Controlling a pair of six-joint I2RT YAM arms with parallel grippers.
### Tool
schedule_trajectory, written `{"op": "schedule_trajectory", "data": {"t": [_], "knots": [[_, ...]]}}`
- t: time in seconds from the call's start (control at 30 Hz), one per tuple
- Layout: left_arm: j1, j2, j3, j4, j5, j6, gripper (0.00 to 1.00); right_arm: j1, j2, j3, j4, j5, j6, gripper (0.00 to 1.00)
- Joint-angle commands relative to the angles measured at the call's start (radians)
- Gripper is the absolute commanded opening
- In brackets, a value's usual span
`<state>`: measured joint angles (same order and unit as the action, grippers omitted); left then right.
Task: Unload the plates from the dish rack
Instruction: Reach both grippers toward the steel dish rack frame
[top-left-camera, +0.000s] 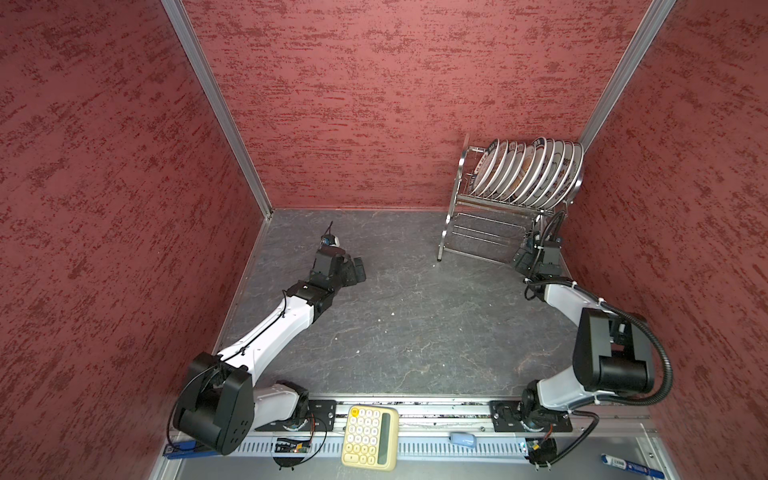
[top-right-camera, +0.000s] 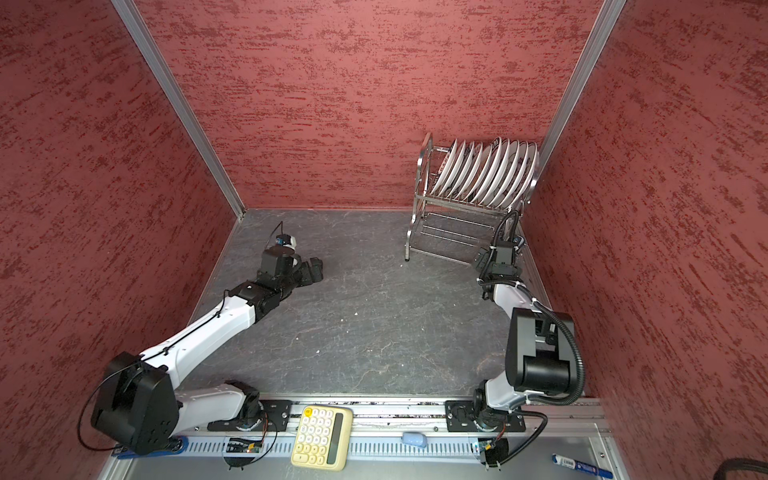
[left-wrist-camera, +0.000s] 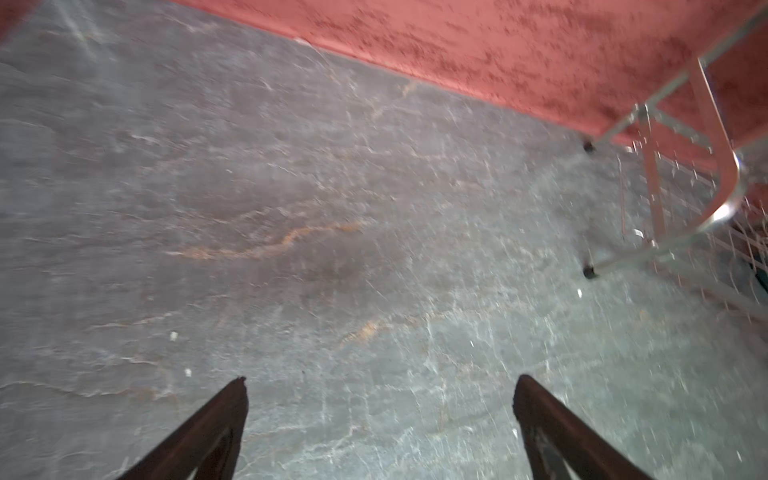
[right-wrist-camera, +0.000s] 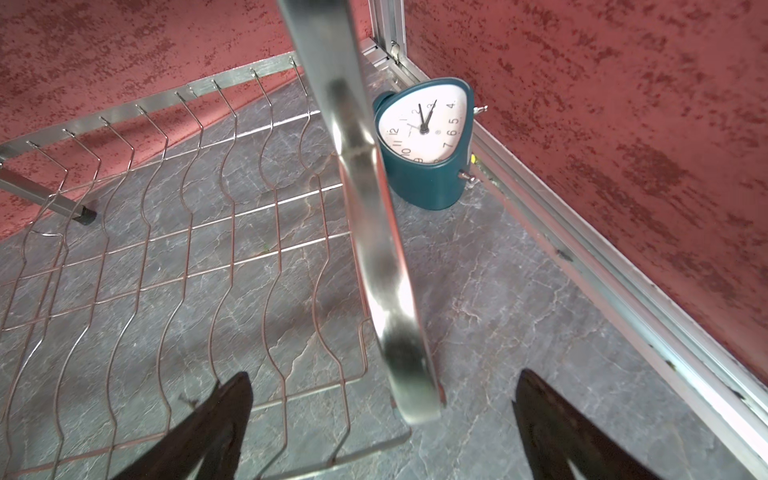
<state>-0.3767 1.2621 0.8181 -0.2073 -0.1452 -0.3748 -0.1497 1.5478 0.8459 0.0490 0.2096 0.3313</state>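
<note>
Teal alarm clock — numerals 1–7 and 9–12 on its white dial; calculator keys and print on the plates — unreadable.

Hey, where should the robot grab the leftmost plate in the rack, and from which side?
Probably its top rim, coming from above: the leftmost plate stands on edge in the dish rack, packed close against the other plates, so only upper rims stick out free.

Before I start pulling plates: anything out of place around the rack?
Yes: a teal alarm clock stands on the table in the corner, just beyond the side frame of the dish rack. It isn't dishware and could get knocked.
</note>
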Motion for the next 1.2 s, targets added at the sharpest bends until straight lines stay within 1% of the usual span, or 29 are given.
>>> {"op": "schedule_trajectory", "data": {"t": [0.0,0.2,0.33,0.5,0.57,0.63,0.83,0.97,1.17], "knots": [[-0.018,0.015,0.01,0.071,0.095,0.04,0.99,-0.015,0.031,0.042,0.01,-0.03,-0.015,0.99],[-0.045,0.091,0.079,0.074,0.162,0.057,0.99,-0.022,0.07,0.06,0.037,-0.043,-0.022,0.99],[-0.083,0.157,0.139,0.063,0.201,0.065,0.99,-0.028,0.111,0.085,0.032,-0.065,-0.032,0.94],[-0.131,0.236,0.192,0.096,0.24,0.068,0.99,-0.031,0.132,0.097,0.037,-0.066,-0.032,0.93],[-0.147,0.274,0.224,0.099,0.255,0.074,0.99,-0.032,0.132,0.094,0.04,-0.067,-0.03,0.91],[-0.163,0.323,0.268,0.093,0.258,0.083,0.99,-0.032,0.134,0.092,0.038,-0.08,-0.029,0.82],[-0.192,0.438,0.38,0.095,0.291,0.101,1.0,-0.034,0.121,0.079,0.035,-0.081,-0.027,0.64],[-0.208,0.505,0.454,0.103,0.31,0.111,1.0,-0.033,0.107,0.06,0.039,-0.08,-0.036,0.49],[-0.231,0.596,0.546,0.131,0.349,0.113,0.97,-0.033,0.105,0.043,0.039,-0.101,-0.047,0.3]]}}
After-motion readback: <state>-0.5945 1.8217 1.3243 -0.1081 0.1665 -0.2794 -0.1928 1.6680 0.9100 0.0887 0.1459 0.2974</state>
